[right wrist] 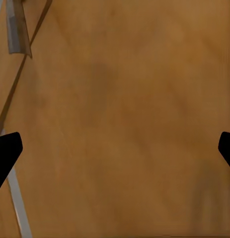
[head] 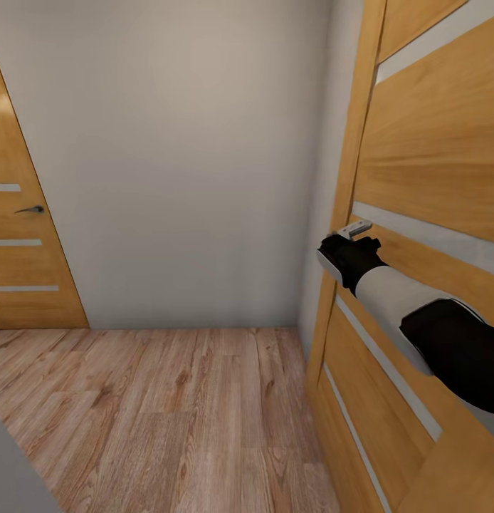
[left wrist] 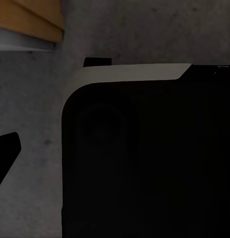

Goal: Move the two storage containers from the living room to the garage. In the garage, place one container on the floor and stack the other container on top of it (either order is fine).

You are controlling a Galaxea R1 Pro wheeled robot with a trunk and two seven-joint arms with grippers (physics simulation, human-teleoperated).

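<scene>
The two storage containers are out of view. I am in a hallway with light wood planks underfoot. My right arm (head: pixel 389 292) reaches out to a wooden door (head: pixel 432 164) on the right, its wrist just below the silver door handle (head: pixel 355 229). My right gripper (right wrist: pixel 115 151) is open, nothing between its fingers, and faces the door's wood panel close up. My left gripper (left wrist: pixel 115 153) hangs low beside a black body with a pale edge (left wrist: pixel 129 72); one fingertip (left wrist: pixel 6 148) sits far out at the frame edge, the other is lost in the dark.
A plain pale wall (head: pixel 183 164) closes the hallway ahead. A second wooden door (head: pixel 23 263) with a dark handle (head: pixel 30 209) stands at the left. The plank floor (head: pixel 169 413) is open between them. A grey edge (head: pixel 12 477) cuts the near left corner.
</scene>
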